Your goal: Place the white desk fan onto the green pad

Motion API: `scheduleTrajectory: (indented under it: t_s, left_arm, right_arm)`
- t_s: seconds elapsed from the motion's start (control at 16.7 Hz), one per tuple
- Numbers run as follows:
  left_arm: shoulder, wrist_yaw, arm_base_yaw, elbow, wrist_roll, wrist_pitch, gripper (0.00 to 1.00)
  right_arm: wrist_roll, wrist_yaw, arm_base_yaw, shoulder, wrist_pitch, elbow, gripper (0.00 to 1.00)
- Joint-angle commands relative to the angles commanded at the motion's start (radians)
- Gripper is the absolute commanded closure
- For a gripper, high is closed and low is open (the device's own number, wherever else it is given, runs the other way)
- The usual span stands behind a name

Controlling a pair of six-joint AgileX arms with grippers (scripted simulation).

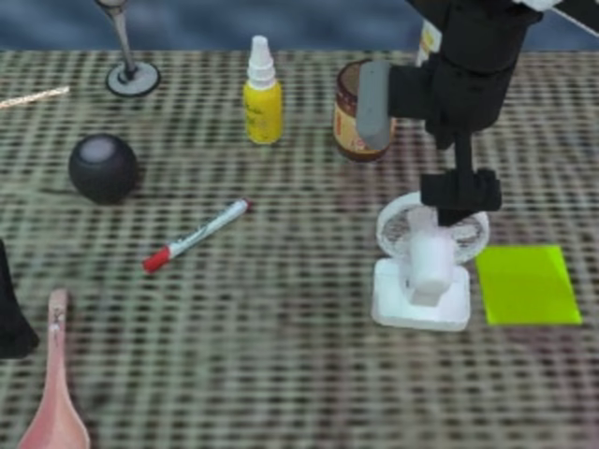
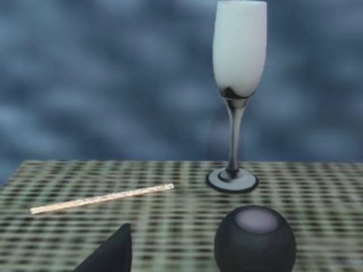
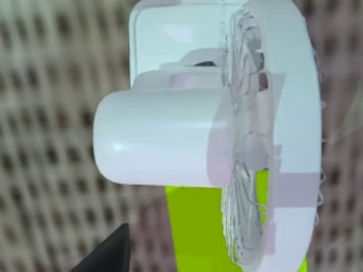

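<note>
Showing only top view: right gripper (image 1: 459,192) above white desk fan (image 1: 426,267).

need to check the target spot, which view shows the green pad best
The top view: the whole green pad lies bare on the table's right side, just right of the white desk fan. The right wrist view shows only a strip of it behind the fan. The left wrist view shows none of it.

No legible text, labels or numbers anywhere
</note>
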Motion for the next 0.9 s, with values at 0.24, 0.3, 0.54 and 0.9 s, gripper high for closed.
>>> scheduleTrajectory:
  t_s: [0.24,0.3,0.54,0.9]
  left_arm:
    - [0.0,0.0,0.0,0.0,0.0,0.0,0.0]
    - [0.0,0.0,0.0,0.0,0.0,0.0,0.0]
    - [0.0,0.0,0.0,0.0,0.0,0.0,0.0]
    - [0.0,0.0,0.0,0.0,0.0,0.0,0.0]
  right_arm:
    - [0.001,0.0,-0.004,-0.002,0.006,-0.006,0.0]
    - [-0.001,0.0,-0.002,-0.003,0.02,-0.02,0.0]
    - [0.001,0.0,0.0,-0.005,0.139,-0.144,0.0]
    - [0.001,0.0,0.002,-0.005,0.2,-0.205,0.0]
